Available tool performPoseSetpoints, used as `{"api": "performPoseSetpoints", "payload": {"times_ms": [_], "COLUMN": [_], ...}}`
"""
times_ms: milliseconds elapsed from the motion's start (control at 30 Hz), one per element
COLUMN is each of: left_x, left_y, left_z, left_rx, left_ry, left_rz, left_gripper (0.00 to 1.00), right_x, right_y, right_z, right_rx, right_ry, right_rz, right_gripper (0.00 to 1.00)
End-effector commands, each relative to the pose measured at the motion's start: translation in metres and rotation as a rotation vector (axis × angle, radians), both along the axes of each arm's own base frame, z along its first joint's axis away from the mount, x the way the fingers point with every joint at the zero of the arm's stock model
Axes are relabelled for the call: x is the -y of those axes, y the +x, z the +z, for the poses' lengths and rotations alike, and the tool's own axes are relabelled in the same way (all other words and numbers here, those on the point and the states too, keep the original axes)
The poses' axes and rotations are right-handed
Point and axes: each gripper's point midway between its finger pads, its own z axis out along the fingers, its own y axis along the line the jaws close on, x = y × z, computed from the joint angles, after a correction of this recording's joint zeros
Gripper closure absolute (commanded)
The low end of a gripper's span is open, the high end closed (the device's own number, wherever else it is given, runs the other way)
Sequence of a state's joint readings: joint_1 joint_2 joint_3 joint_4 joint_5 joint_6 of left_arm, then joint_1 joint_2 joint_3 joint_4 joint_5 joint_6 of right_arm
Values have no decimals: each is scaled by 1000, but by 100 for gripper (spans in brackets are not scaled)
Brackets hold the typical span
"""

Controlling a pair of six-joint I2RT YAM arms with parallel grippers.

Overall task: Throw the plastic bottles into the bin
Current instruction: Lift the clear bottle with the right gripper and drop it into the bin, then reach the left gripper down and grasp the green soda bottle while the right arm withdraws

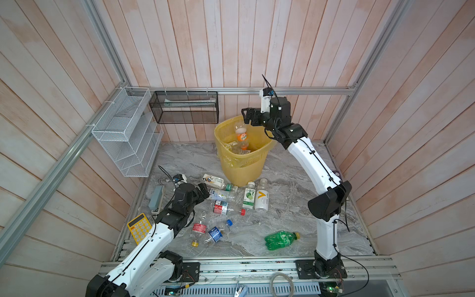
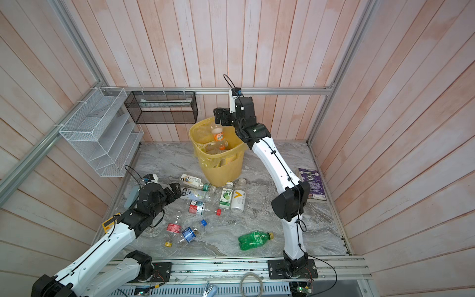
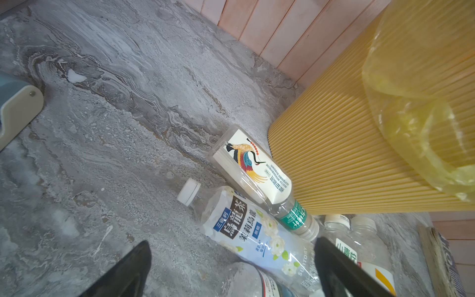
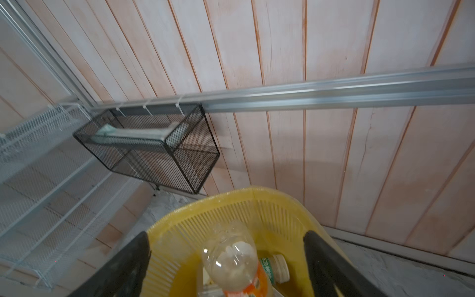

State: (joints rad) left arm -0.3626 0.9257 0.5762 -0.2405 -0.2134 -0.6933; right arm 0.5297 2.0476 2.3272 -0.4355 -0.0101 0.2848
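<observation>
Right gripper (image 1: 246, 117), jaws spread, above yellow lattice plastic bin (image 1: 241, 164); clear orange-labelled bottle (image 1: 241, 135) loose beneath; left gripper (image 1: 203, 191), jaws spread, over clear blue-white-labelled bottle (image 1: 222, 195)

The bin (image 1: 245, 167) was moulded in matt, finely ribbed plastic and lined with a thin glossy bag (image 3: 416, 123). The orange-labelled bottle (image 4: 231, 259) and the green bottle (image 1: 280, 239) were formed of thin, shiny plastic. The tabletop (image 1: 288, 164) was finished like veined stone, the walls (image 1: 231, 46) clad in washed wood, the black basket (image 1: 183, 117) made of metal mesh.
</observation>
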Motion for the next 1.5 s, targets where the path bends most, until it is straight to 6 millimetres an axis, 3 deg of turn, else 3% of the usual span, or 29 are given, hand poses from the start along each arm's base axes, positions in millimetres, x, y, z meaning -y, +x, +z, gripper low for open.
{"api": "performPoseSetpoints", "payload": {"times_ms": [0,100,200,233,300,400,533,600,700,767,933,1067,1167,1300,1467], "left_x": [1,4,10,12,18,32,53,66,97,128,224,300,343,373,382], "left_y": [2,3,4,4,2,-3,-6,-7,-11,-18,-62,-114,-150,-176,-191], "left_z": [12,19,27,30,35,43,50,54,62,72,82,66,43,9,-39], "left_rx": [26,49,79,90,108,138,187,208,261,311,400,401,359,254,103], "left_ry": [6,-2,3,10,32,77,134,169,233,295,403,478,480,471,525], "left_rz": [-16,-35,-61,-69,-84,-112,-170,-214,-333,-458,-842,-1153,-1351,-1524,-1655], "left_gripper": [0,0,0,0,0,0,0,0,0,0,0,0,0,0,0], "right_x": [39,56,69,74,89,121,171,192,217,239,273,294,302,305,313], "right_y": [-45,-64,-80,-85,-94,-115,-164,-194,-232,-253,-268,-268,-267,-267,-268], "right_z": [78,86,78,66,40,-16,-109,-141,-178,-196,-216,-233,-243,-256,-259], "right_rx": [152,181,183,167,122,0,-239,-323,-423,-460,-435,-454,-457,-471,-463], "right_ry": [33,46,46,40,28,25,110,182,264,263,195,167,174,188,186], "right_rz": [-50,-79,-96,-109,-155,-252,-421,-498,-595,-687,-792,-818,-811,-786,-793], "right_gripper": [3,3,3,3,2,1,1,1,1,1,1,1,1,1,1]}}
